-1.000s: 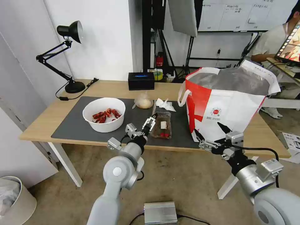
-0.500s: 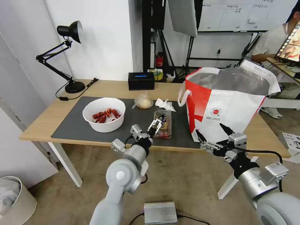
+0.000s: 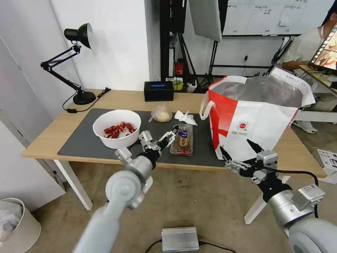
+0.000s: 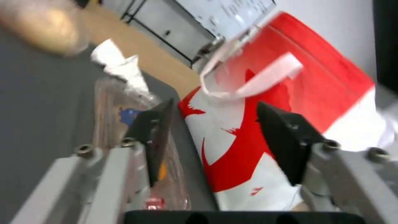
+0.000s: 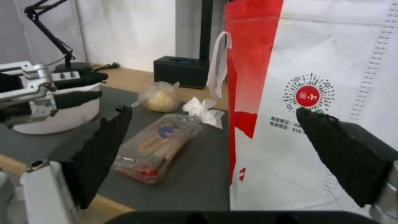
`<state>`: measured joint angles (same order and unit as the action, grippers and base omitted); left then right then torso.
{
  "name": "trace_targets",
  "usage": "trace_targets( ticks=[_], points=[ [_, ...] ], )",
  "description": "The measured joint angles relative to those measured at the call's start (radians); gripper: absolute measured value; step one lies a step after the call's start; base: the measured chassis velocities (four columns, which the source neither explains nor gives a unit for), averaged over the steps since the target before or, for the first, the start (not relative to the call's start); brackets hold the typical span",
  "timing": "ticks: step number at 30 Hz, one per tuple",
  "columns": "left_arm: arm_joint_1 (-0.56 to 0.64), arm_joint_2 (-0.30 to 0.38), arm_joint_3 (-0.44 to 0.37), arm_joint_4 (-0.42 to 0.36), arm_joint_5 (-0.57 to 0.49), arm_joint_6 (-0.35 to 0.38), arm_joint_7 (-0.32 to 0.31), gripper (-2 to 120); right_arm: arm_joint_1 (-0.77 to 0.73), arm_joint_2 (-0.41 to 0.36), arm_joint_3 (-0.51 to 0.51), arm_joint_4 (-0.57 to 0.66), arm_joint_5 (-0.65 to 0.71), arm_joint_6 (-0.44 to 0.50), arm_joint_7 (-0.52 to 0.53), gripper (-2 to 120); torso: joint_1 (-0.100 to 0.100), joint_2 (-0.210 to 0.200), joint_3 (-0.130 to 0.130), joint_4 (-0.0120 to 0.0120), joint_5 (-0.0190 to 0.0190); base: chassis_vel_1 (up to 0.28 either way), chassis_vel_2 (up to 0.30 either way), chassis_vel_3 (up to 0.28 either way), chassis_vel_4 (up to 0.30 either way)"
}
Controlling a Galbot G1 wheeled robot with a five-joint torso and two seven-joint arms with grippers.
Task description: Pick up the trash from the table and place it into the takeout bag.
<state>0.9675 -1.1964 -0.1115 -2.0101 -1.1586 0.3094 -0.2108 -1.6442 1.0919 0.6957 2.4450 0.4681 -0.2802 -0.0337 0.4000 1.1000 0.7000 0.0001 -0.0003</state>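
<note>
Our left gripper (image 3: 167, 136), jaws apart, hovers beside the clear tray (image 3: 182, 140) near the counter's (image 3: 45, 140) front edge; we should straddle its rim squarely. Our right gripper (image 3: 238, 154) waits open.

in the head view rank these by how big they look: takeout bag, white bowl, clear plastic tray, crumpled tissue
1. takeout bag, far the largest
2. white bowl of crayfish shells
3. clear plastic tray
4. crumpled tissue, smallest

All sit at a similar depth on the table, so nearness hardly skews the order.
</note>
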Motion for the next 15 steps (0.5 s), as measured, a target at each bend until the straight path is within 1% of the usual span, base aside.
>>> trace_targets(
  ticks=[1,2,3,5,7,9,10,12,13,14,15],
  points=[
    [-0.028,0.027,0.02,0.014,0.03,-0.006,0.04,45,0.0,0.0,0.0,0.0,0.0,0.0,0.0,100,0.0,0.0,0.0,-0.0001,0.0,0.0,0.0,0.0,0.0],
    [-0.028,0.027,0.02,0.014,0.03,-0.006,0.04,45,0.0,0.0,0.0,0.0,0.0,0.0,0.0,100,0.0,0.0,0.0,-0.0001,0.0,0.0,0.0,0.0,0.0],
    [-0.04,0.037,0.029,0.021,0.041,-0.009,0.056,41,0.0,0.0,0.0,0.0,0.0,0.0,0.0,100,0.0,0.0,0.0,-0.0001,0.0,0.0,0.0,0.0,0.0],
    [-0.087,0.072,0.074,0.046,0.102,-0.028,0.117,30,0.001,0.001,0.0,0.0,0.0,0.0,0.0,100,0.0,0.0,0.0,-0.0002,0.0002,0.0,0.0,0.0,0.0],
    [-0.095,0.078,0.084,0.051,0.119,-0.032,0.129,28,0.001,0.002,0.0,-0.001,0.001,0.0,0.0,100,0.0,0.0,0.0,-0.0002,0.0002,0.0,0.0,0.0,0.0],
    [-0.129,0.1,0.137,0.081,0.224,-0.058,0.189,17,0.005,0.004,-0.004,-0.006,0.017,0.0,0.0,100,0.0,0.0,0.0,-0.0001,0.0002,0.0,0.0,0.0,0.0],
    [-0.129,0.1,0.137,0.081,0.224,-0.058,0.189,17,0.005,0.004,-0.004,-0.006,0.017,0.0,0.0,100,0.0,0.0,0.0,-0.0001,0.0002,0.0,0.0,0.0,0.0],
    [-0.157,0.11,0.179,0.11,0.304,-0.073,0.222,7,0.011,0.005,-0.005,-0.012,0.024,0.0,0.001,100,0.0,0.0,0.0,-0.0001,0.0002,0.0,0.0,0.0,0.0],
    [-0.157,0.11,0.179,0.11,0.304,-0.073,0.222,7,0.011,0.005,-0.005,-0.012,0.024,0.0,0.001,100,0.0,0.0,0.0,-0.0001,0.0002,0.0,0.0,0.0,0.0],
    [-0.168,0.113,0.196,0.123,0.336,-0.076,0.234,1,0.015,0.005,-0.006,-0.015,0.027,0.0,0.001,100,0.0,0.0,0.0,-0.0002,0.0002,0.0,0.0,0.0,0.0],
    [-0.181,0.118,0.213,0.142,0.38,-0.08,0.251,0,0.02,0.006,-0.007,-0.021,0.028,0.0,0.001,100,0.0,0.0,0.0,-0.0002,0.0002,0.0,0.0,0.0,0.0]
  ],
)
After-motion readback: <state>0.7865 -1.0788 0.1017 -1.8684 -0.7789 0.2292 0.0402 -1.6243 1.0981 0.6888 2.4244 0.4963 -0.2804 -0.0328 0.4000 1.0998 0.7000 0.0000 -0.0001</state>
